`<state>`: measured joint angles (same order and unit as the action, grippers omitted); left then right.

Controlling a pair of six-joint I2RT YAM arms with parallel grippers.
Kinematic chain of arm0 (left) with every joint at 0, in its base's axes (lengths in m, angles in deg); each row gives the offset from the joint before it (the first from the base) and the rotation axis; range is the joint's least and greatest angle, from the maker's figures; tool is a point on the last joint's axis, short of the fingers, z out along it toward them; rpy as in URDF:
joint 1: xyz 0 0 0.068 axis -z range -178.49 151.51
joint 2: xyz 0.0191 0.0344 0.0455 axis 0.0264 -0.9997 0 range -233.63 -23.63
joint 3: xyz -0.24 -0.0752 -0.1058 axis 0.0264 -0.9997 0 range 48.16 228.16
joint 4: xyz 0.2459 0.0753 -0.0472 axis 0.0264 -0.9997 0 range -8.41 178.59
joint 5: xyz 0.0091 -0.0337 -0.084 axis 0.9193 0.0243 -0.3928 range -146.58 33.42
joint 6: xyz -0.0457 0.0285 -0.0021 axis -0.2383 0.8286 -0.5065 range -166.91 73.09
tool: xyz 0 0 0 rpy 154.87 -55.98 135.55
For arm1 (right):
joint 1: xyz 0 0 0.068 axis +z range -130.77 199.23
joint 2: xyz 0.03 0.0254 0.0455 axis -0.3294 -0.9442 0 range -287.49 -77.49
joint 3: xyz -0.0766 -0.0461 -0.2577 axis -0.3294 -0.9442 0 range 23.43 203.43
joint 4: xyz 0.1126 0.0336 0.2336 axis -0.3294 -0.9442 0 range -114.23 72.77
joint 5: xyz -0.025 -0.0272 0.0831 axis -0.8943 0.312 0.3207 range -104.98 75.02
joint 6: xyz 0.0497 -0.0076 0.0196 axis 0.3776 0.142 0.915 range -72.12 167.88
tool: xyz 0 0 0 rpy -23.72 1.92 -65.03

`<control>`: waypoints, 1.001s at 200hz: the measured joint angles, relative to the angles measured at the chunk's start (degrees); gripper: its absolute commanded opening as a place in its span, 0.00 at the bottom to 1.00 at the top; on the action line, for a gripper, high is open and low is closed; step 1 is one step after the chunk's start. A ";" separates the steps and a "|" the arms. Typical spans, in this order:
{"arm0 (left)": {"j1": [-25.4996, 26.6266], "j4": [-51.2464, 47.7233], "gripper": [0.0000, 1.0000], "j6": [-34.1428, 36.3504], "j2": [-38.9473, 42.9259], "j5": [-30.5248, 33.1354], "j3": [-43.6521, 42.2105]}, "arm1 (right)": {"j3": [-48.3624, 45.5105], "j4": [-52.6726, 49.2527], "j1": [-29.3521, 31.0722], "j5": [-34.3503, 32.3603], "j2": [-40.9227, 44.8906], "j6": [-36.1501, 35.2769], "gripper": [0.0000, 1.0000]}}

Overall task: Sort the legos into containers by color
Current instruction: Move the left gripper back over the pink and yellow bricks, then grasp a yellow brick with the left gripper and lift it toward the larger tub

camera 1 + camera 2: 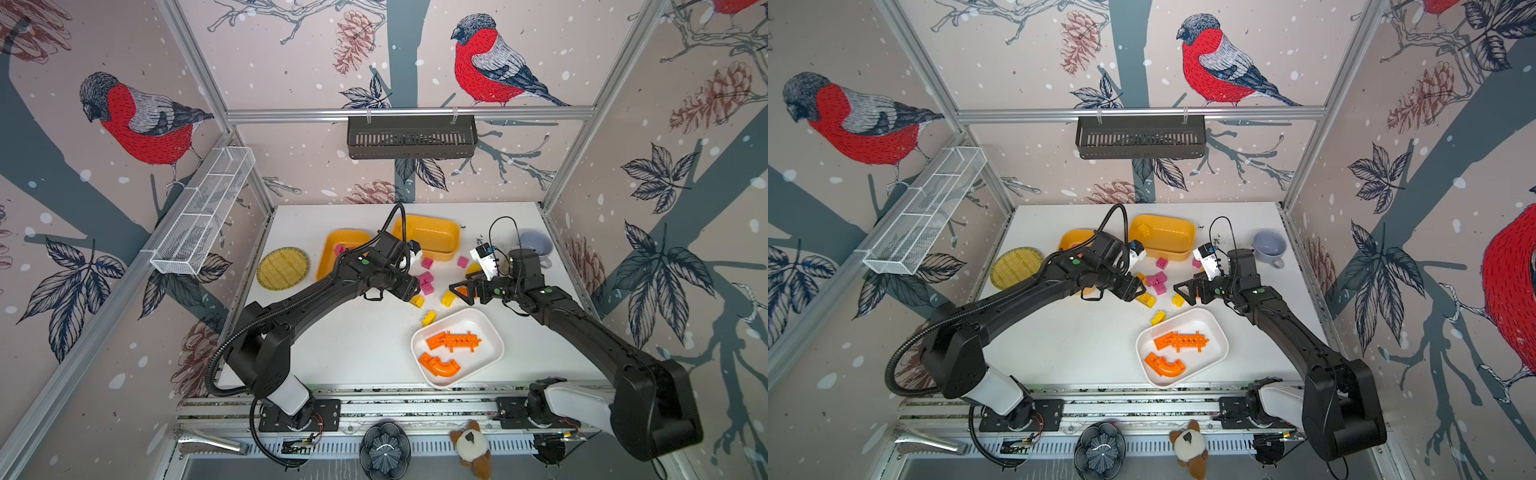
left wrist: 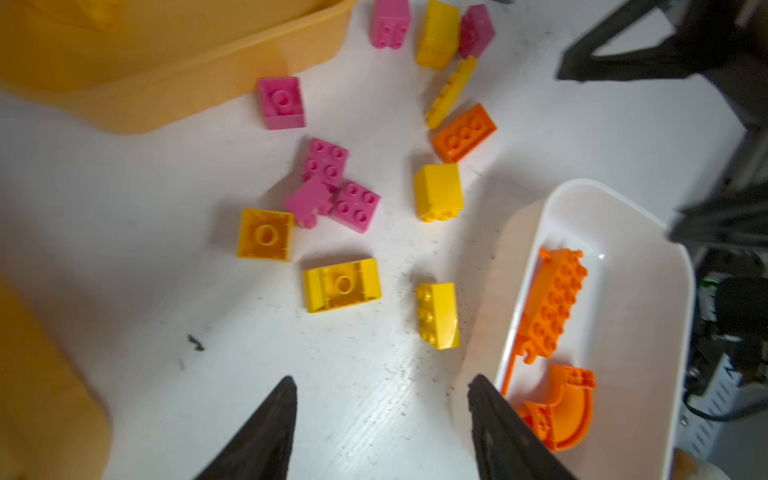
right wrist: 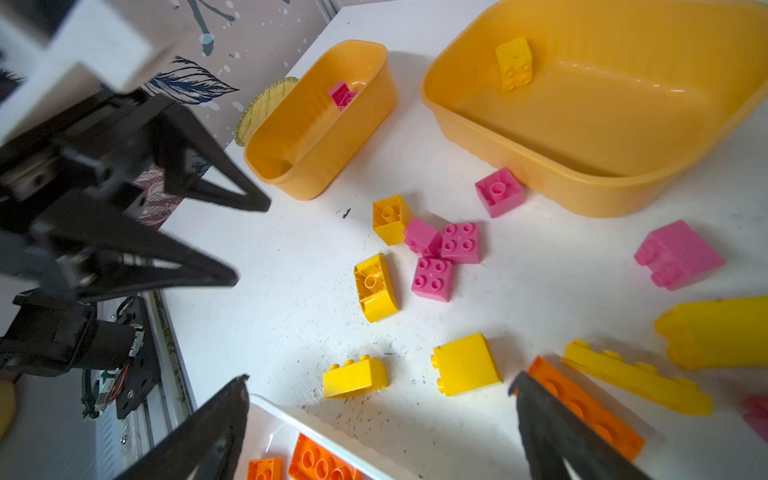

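The left end effector point(image 2: 382, 382) is seen open, its jaws spread with nothing between them, above the counter point(image 1: 353, 345) beside the loose legos. To its left, the left yellow-orange tub point(image 1: 332, 266) is partly covered by the arm in both top views, and one tub pink brick point(image 3: 343, 94) is contained in it. Just ahead of the open fingertips, an upturned yellow brick point(image 2: 341, 284) is laid hollow side up. Beyond it, a pink cluster point(image 2: 332, 187) of three bricks is gathered, touched by a square yellow brick point(image 2: 266, 235).

Behind these, the rear yellow-orange tub point(image 1: 440, 241) is placed, with a single yellow brick point(image 3: 514, 62) inside and a lone pink brick point(image 3: 498, 192) just beside its wall.

Further right, the right end effector point(image 3: 380, 378) is spread wide and empty, pointed toward the left one, near it but apart. An orange studded brick point(image 3: 582, 405) is found just beside one of its fingers; contact cannot be told.

In front, the white tub point(image 1: 490, 332) is filled with an orange spiky bar point(image 1: 453, 341) and an orange arch point(image 1: 440, 365).
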<state>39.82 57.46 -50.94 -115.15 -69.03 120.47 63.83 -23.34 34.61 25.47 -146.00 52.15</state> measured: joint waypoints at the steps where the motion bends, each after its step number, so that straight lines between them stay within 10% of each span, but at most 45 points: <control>1: -0.11 0.00 0.66 -0.09 -0.11 0.15 0.04 | 0.00 0.00 0.07 0.02 0.00 0.00 0.99; 146: -2.38 6.51 0.67 5.25 -20.52 7.98 7.74 | -1.60 1.88 5.07 -1.33 -0.15 1.77 0.99; 200: -1.27 6.86 0.43 7.56 -24.94 8.09 9.27 | -2.51 1.88 5.05 -1.75 0.09 1.77 0.99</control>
<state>38.55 64.32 -43.38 -140.09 -60.94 129.74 61.32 -21.46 39.66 23.72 -145.91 53.92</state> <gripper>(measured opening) 0.524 0.994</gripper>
